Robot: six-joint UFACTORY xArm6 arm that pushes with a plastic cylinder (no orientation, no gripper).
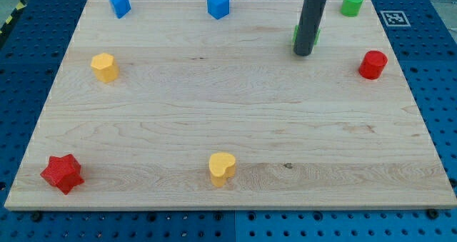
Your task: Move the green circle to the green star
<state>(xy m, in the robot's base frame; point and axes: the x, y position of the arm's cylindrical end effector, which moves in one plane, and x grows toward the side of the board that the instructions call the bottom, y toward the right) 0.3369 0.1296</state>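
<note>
The green circle (351, 3) stands at the view's top right, near the board's top edge. The green star (315, 35) is almost wholly hidden behind my dark rod; only thin green slivers show on either side of it. My tip (303, 53) rests on the board just in front of the star, left of and below the green circle and a short way from it.
A red cylinder (373, 64) sits at the right. Two blue blocks (119, 4) (218, 4) line the top edge. A yellow block (104, 67) is at the left, a red star (61, 173) at bottom left, a yellow heart (221, 168) at bottom centre. The wooden board (228, 121) lies on a blue pegboard.
</note>
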